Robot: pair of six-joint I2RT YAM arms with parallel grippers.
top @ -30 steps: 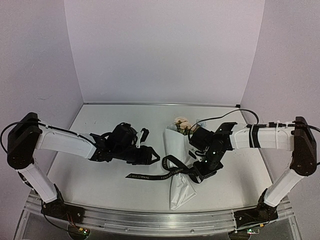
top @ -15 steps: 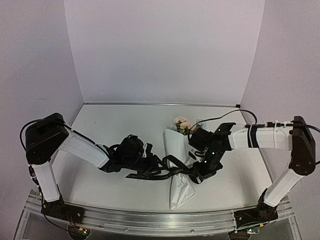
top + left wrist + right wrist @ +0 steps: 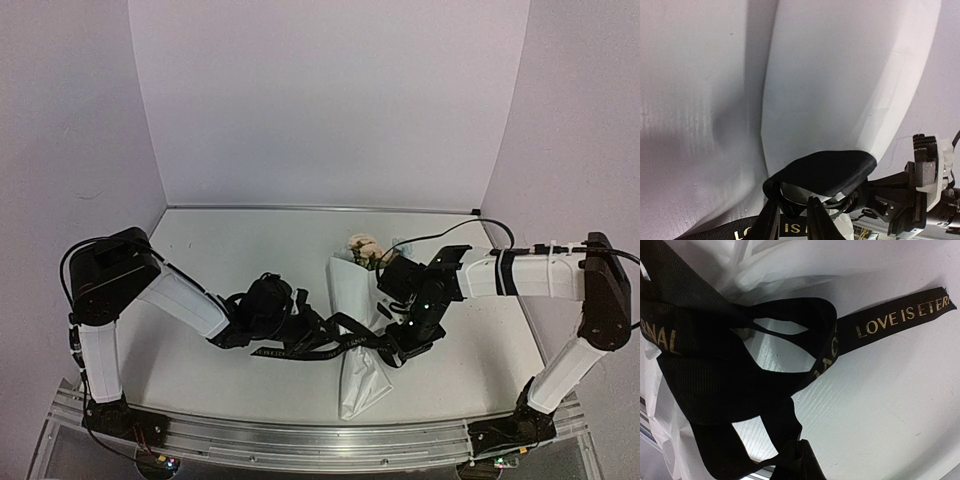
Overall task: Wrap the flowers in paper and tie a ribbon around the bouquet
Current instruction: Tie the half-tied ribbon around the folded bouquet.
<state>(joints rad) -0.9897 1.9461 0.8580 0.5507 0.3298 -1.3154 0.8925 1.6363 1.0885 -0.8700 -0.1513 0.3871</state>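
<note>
a plain white table [image 3: 200, 250] forms the floor of a bare booth. a smooth white back wall [image 3: 330, 100] rises at its far edge, and a lilac-tinted left wall [image 3: 60, 120] and right wall [image 3: 585, 110] close the sides. a slotted aluminium rail [image 3: 300, 440] runs along the near edge. the light is soft and even.

Matt woven ribbon [image 3: 715, 365], thin crinkled paper [image 3: 362, 385]

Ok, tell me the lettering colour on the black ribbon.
Gold, on the narrow black ribbon; right wrist view best.

The left arm [image 3: 185, 302] and right arm [image 3: 535, 272] have white shells, black joints and black cables [image 3: 475, 221].
</note>
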